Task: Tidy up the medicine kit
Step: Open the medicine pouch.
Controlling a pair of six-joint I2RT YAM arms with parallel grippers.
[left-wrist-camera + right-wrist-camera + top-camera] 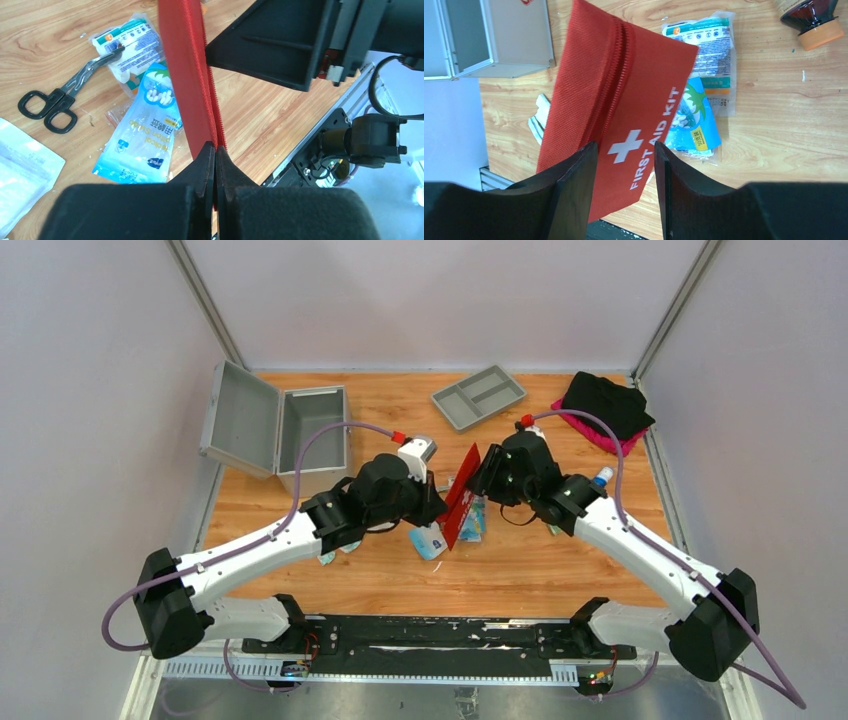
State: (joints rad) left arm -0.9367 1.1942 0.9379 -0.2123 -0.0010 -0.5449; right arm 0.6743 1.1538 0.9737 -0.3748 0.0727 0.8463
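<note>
Top external shows the wood-grain tabletop, with the boxy silver-grey metal medicine kit standing open at its far left. The woven red fabric pouch is pinched at its toothed zipper edge by the left claw. The right claw stands spread before the pouch's lettered face.

Bright, even overhead light throws soft shadows on the orange wooden table. Near black fingers blur in wrist views; the red fabric pouch is sharp.

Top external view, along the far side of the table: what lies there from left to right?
Open medicine kit → grey compartment tray → black cloth lying on a pink cloth.
</note>
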